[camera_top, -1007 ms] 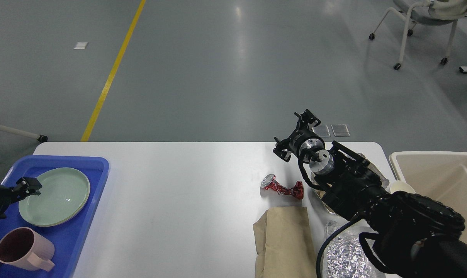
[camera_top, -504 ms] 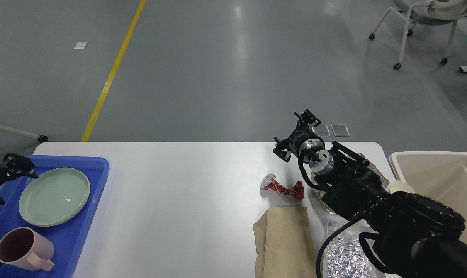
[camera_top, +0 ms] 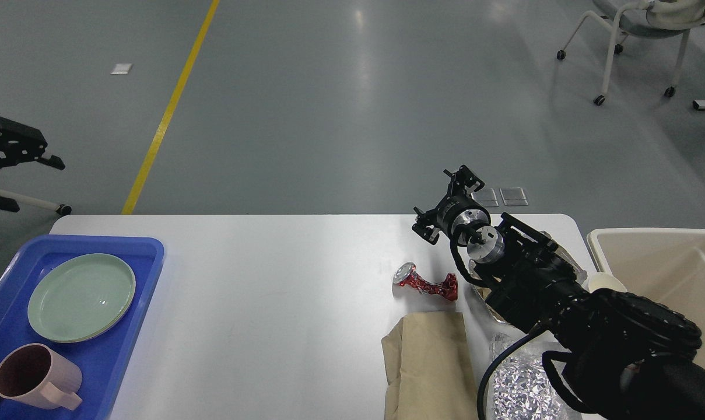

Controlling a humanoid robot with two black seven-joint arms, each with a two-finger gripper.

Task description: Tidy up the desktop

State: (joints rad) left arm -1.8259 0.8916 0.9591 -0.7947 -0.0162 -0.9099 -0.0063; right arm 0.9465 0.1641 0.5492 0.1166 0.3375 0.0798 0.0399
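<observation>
The white desktop (camera_top: 270,303) fills the lower part of the head view. On its right lie a crushed red drink can (camera_top: 425,284), a brown paper bag (camera_top: 431,361) and a silver foil sheet (camera_top: 521,388). My right gripper (camera_top: 432,193) is open and empty. It hovers above the desktop's far right, just beyond the red can. My left gripper (camera_top: 37,185) is open and empty. It is raised high at the far left, beyond the desktop's far edge. My right arm hides part of the items on the right.
A blue tray (camera_top: 133,251) at the left edge holds a green plate (camera_top: 81,296) and a pink mug (camera_top: 34,376). A beige bin (camera_top: 673,268) stands off the right end. A pale cup (camera_top: 607,283) peeks out beside my right arm. A wheeled chair (camera_top: 638,41) stands far back.
My left gripper has lifted from over the green plate, up and away to the far left. The right arm and the items have not moved.
</observation>
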